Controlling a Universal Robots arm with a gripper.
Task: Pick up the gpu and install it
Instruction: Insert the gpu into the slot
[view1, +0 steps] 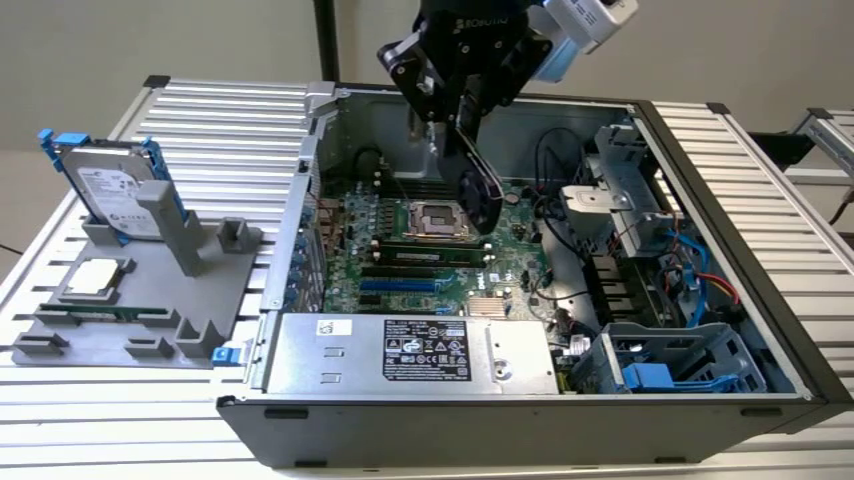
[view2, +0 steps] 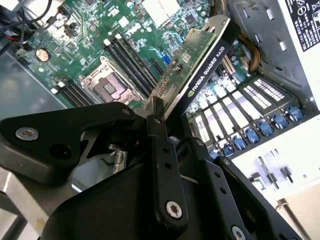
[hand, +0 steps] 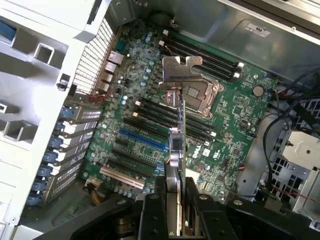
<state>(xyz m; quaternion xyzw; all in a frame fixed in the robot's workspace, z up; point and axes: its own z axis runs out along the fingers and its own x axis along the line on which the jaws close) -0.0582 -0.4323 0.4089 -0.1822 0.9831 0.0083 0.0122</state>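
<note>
My gripper (view1: 454, 122) hangs over the open computer case (view1: 747, 260) and is shut on the gpu (view1: 481, 185). The card hangs edge-down above the green motherboard (view1: 414, 250), near the processor socket (view1: 434, 218), and touches no slot. In the second wrist view the gpu (view2: 200, 60) shows its green board and black cooler edge, sticking out from the black fingers (view2: 159, 125). The first wrist view has the gpu (hand: 176, 150) edge-on, with its silver bracket (hand: 180, 70) at the far end, over the black memory slots and above the blue slot (hand: 142, 140).
A grey fixture (view1: 134, 335) at the exterior view's left carries a silver hard drive in a blue caddy (view1: 114, 185), a processor chip (view1: 94, 278) and a memory stick (view1: 107, 312). Inside the case are the power supply (view1: 400, 352), a drive cage (view1: 667, 365) and loose cables (view1: 554, 200).
</note>
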